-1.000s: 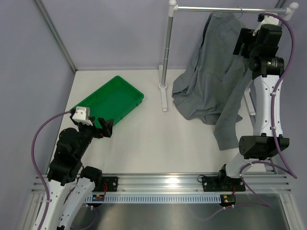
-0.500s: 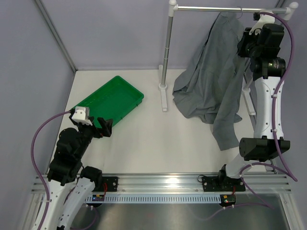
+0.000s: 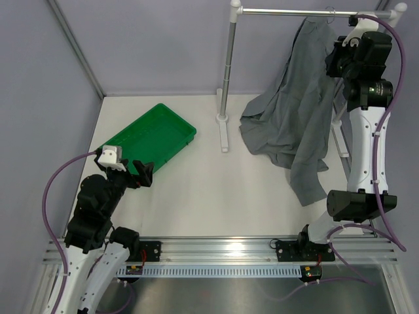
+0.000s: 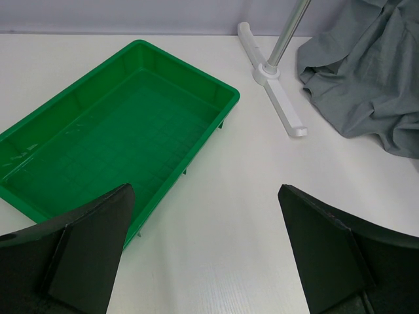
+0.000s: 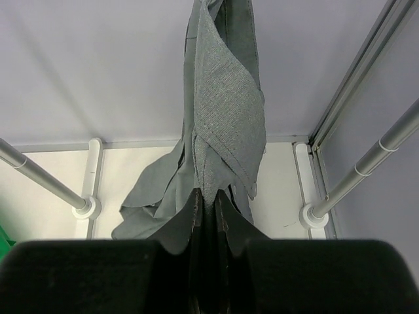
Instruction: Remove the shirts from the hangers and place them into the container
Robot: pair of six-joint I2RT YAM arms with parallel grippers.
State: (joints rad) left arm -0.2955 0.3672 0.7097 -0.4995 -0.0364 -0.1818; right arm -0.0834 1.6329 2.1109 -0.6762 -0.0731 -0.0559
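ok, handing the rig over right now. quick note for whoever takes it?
Left gripper: open, holding nothing, at the near end of the green tray.
Right gripper: shut on a fold of the grey shirt, high up near the rail.
Shirt: hangs from the rail, lower part bunched on the table. The hanger's hook shows at the rail. Tray holds nothing.
Done: shirt gripped.
Left: pull it off the hanger, put it in the tray.
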